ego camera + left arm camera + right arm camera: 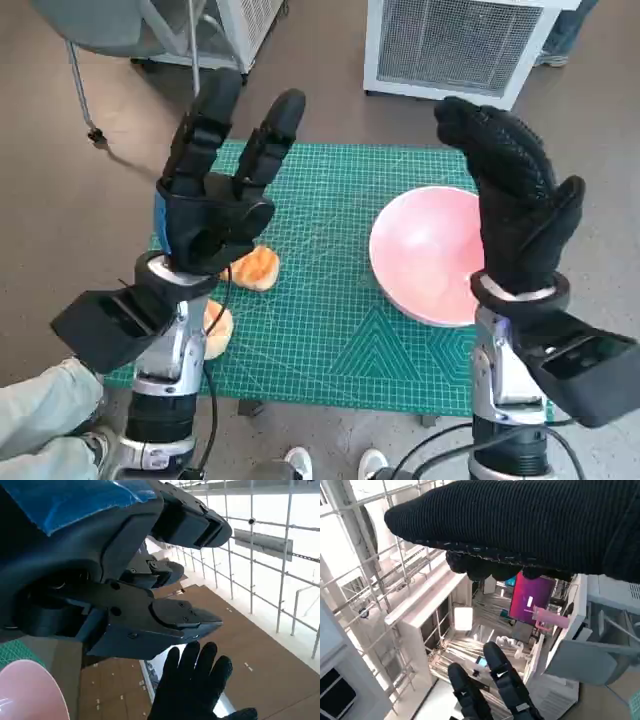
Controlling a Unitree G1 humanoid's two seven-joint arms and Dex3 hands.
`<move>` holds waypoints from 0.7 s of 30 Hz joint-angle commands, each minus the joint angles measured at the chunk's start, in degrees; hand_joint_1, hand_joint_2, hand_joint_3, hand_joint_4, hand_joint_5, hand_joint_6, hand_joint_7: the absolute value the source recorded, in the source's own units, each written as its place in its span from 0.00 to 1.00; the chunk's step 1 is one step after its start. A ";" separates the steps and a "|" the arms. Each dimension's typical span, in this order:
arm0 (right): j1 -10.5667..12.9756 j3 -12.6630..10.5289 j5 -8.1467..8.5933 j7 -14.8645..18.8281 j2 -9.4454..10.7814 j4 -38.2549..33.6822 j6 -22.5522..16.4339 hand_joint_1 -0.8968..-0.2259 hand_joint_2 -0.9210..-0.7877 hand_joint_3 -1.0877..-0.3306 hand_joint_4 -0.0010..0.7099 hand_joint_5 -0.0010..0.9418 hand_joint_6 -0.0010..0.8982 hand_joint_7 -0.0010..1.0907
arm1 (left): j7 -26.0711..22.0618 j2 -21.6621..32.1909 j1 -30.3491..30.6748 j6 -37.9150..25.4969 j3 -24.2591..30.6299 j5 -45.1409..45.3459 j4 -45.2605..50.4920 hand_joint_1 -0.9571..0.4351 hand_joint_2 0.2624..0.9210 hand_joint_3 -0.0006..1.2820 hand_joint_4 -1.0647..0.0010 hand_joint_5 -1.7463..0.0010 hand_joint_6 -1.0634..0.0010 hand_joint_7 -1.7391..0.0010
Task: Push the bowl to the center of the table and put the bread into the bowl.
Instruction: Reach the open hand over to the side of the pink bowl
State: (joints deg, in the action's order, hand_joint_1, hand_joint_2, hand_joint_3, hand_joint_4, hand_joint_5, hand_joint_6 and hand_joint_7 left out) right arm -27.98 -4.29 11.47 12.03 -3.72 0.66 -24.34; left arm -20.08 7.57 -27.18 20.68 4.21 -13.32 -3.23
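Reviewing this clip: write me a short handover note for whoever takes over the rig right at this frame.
Left hand: raised above the left part of the green mat, fingers apart, holding nothing.
Right hand: raised over the right side of the table, fingers extended, holding nothing.
Pink bowl: on the right part of the mat, not at the center, with nothing visible in it.
Bread: one piece lies on the mat by the left hand; a second piece sits nearer the mat's left front, partly hidden by the left forearm.
Done: nothing visible yet.
Left: push the bowl to center, then put the bread in it.
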 commanded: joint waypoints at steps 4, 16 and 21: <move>1.82 -0.01 0.32 0.01 0.19 0.08 0.17 0.41 0.00 0.51 0.38 0.00 0.00 0.68 | 0.28 0.22 0.67 -0.46 -0.64 0.82 1.19 0.70 1.00 0.16 0.60 1.00 0.52 1.00; 1.84 -0.10 -0.19 -0.16 0.01 -0.26 0.13 0.40 0.00 0.50 0.38 0.00 0.00 0.68 | 0.32 0.29 0.14 0.16 -0.77 1.61 0.18 0.70 1.00 0.17 0.60 1.00 0.52 1.00; 1.89 -0.19 -0.18 -0.11 -0.16 -0.19 0.21 0.40 0.00 0.50 0.38 0.00 0.00 0.68 | 0.20 0.27 0.02 0.33 -0.79 1.64 -0.15 0.70 1.00 0.17 0.60 1.00 0.52 1.00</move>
State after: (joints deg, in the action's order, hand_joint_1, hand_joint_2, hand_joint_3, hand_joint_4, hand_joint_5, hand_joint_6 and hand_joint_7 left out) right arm -27.59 -4.34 11.28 12.03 -3.79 0.78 -24.49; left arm -19.94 7.59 -26.88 20.60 3.44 -11.85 -3.27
